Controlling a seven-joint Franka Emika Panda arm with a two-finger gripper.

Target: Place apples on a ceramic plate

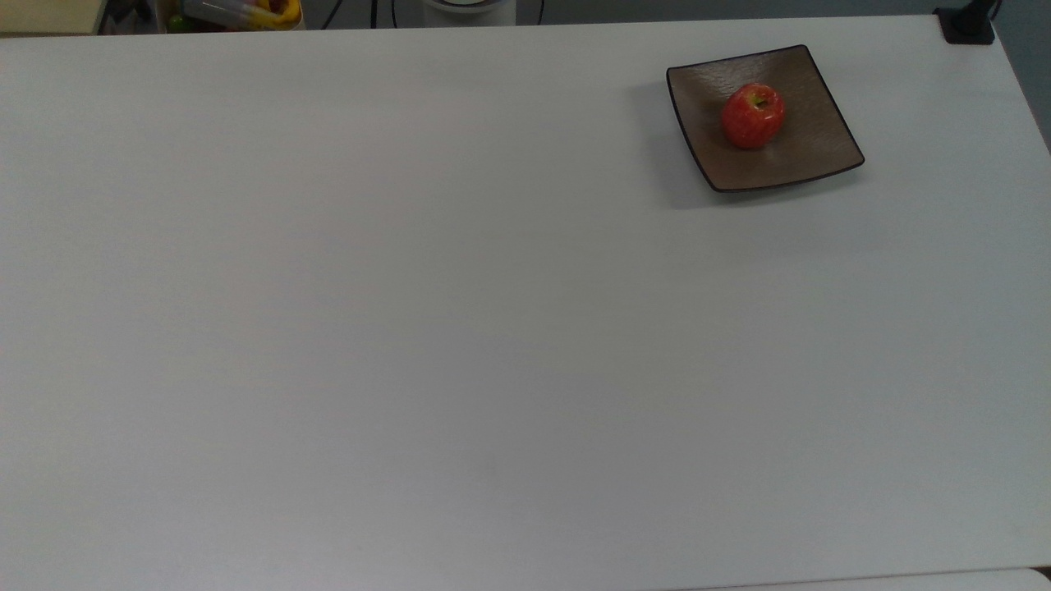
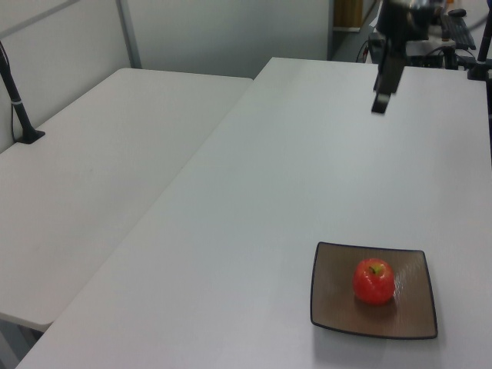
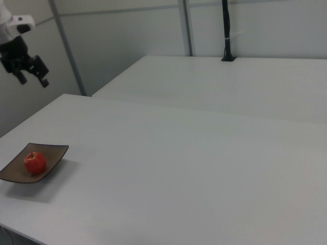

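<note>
On plate (image 1: 809, 152): apple (image 1: 752, 116) upright, near centre. My claw (image 3: 30, 76) high above, fingers apart, empty. Risk: desk (image 1: 410, 328) bump rolls apple toward rim.

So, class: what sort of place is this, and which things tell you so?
Probably a robotics lab or office workroom. Plain white tables stand before partition walls, a robot gripper hangs open above one, and cables and equipment crowd the far end. The apple on its plate looks staged.
</note>
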